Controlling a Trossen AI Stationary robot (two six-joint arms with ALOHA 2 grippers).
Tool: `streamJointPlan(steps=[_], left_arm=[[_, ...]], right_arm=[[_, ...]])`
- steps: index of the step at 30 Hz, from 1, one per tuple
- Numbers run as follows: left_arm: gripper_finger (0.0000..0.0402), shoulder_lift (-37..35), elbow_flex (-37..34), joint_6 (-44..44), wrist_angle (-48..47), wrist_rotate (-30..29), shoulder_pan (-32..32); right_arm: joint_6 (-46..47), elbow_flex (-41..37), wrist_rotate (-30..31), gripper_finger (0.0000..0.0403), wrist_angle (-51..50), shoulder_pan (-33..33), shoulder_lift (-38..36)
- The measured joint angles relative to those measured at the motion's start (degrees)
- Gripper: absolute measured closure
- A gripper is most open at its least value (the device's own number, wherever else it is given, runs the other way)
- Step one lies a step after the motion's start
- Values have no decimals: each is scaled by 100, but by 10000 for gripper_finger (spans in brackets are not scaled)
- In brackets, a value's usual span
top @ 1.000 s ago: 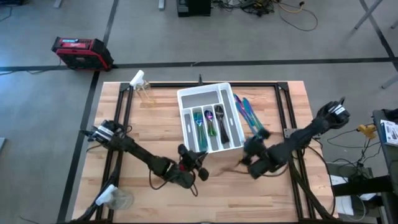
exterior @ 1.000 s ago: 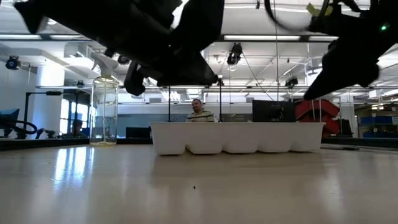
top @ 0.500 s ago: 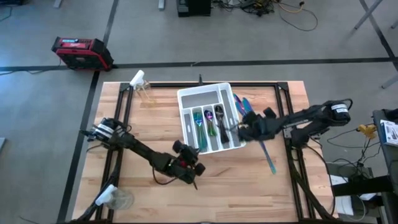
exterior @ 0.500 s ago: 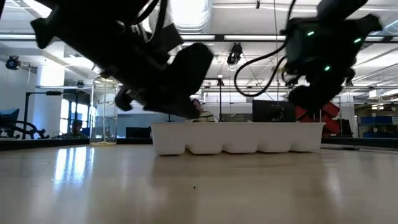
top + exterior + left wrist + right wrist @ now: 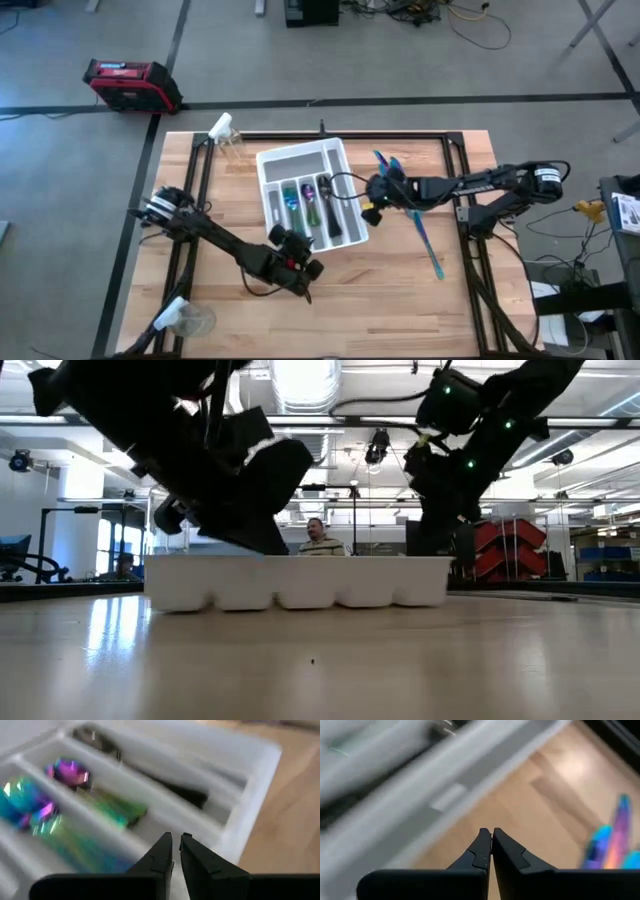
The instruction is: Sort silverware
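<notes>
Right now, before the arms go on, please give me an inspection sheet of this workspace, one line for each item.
Surface: wooden table, black frame rails across it.
Job's things: white cutlery tray holding iridescent silverware; more iridescent pieces on the wood right of it; one iridescent piece lying apart near the right edge.
Clutter: spray bottle at the far left corner; another spray bottle at the near left corner.
Grippers: left gripper shut, at the tray's near edge; right gripper shut, beside the tray's right wall.
Cables: cable bundle on the floor.
Surroundings: red case on the floor; a seated person behind the table.
</notes>
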Motion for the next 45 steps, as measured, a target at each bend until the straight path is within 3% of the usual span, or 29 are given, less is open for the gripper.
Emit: streamJointPlan(steps=[5, 11, 16, 19, 21, 25, 29, 33, 39, 45], left_arm=[[377, 48, -2, 55, 260, -407, 53], [377, 107, -15, 250, 928, -407, 96], [377, 150, -22, 777, 1629, -247, 90], [377, 158, -17, 831, 1801, -150, 69], [377, 173, -20, 821, 1800, -96, 57], [377, 177, -15, 934, 1917, -44, -9], [377, 201, -11, 1091, 2168, -49, -48], [377, 353, -13, 1457, 2741, -20, -96], [377, 915, 151, 2290, 4089, 39, -155], [377, 1335, 811, 2786, 3532, 104, -140]], right_arm=[[-374, -7, 767, 402, -412, -277, 0], [-750, -46, 779, 403, -503, -1184, 183], [-479, -48, 822, 403, -505, -1979, 370], [-367, -94, 784, 403, -530, -2184, 551], [-188, -144, 449, 403, -715, -2191, 663], [89, -209, -731, 403, -772, -1821, 694], [254, -256, -856, 403, -935, -990, 391], [523, -249, -577, 403, -1166, -207, -242], [988, -387, 299, 403, -1802, 616, -982], [659, -894, 419, 403, -1556, 586, -938]])
